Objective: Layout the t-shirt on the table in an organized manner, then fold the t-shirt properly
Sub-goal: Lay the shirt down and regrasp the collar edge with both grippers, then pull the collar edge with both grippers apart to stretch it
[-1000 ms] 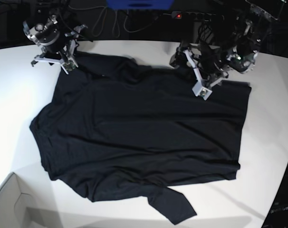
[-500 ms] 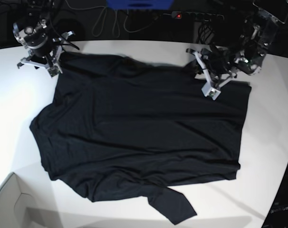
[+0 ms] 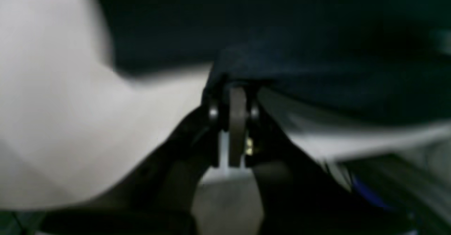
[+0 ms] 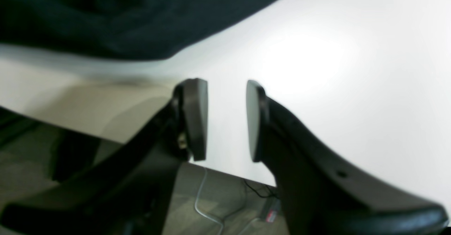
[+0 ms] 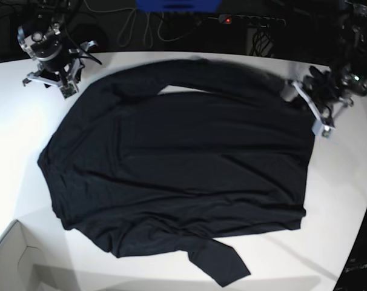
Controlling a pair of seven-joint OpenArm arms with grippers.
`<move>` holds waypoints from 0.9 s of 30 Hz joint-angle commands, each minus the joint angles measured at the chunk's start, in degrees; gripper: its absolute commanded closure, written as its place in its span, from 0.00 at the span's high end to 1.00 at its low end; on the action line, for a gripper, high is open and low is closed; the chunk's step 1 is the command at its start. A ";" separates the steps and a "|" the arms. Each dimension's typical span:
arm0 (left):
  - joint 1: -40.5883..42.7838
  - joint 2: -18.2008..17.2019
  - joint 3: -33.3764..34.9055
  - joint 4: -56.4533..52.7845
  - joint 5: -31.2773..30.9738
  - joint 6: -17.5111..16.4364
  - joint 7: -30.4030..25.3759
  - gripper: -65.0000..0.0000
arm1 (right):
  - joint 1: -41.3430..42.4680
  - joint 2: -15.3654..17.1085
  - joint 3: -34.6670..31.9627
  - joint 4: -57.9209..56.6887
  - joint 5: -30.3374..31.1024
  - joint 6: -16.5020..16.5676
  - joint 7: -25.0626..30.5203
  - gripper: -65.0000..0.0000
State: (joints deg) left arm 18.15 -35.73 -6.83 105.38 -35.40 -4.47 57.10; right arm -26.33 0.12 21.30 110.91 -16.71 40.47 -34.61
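Left wrist view, blurred: left hand [image 3: 236,97] pinches t-shirt [image 5: 183,163]; right wrist view: right hand [image 4: 226,120] gapes.

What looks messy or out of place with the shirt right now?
The t-shirt is not flat yet. Along its far edge a strip of cloth is lifted and stretched toward the left gripper, which is shut on it. At the near edge one sleeve sticks out crooked, with bunched wrinkles beside it. The right gripper is open over the table.

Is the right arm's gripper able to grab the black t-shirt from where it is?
Probably yes: the right gripper is open and empty over bare table, beside the t-shirt edge, nothing between.
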 commanded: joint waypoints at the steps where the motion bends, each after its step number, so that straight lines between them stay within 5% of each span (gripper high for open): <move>1: 0.00 -0.63 -0.25 0.77 -0.43 0.03 0.44 0.00 | 0.61 0.01 0.11 1.39 0.40 -0.47 0.98 0.30; 13: -1.05 1.57 0.11 -3.98 -0.08 0.03 0.44 0.00 | -0.44 -2.19 -5.43 3.33 5.41 -0.47 0.37 0.30; 21: 1.06 2.54 0.11 -7.05 -0.43 0.03 0.44 0.00 | -0.53 -3.77 -7.01 1.57 5.50 -0.47 0.37 0.49; 27: 3.61 2.19 0.11 -7.05 -0.43 0.03 0.44 0.00 | 0.61 -3.77 -7.10 -3.09 5.59 -0.47 0.90 0.49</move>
State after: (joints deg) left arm 21.50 -32.53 -6.28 97.60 -35.70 -4.49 56.86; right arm -25.82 -3.79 14.24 106.83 -11.73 40.49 -35.03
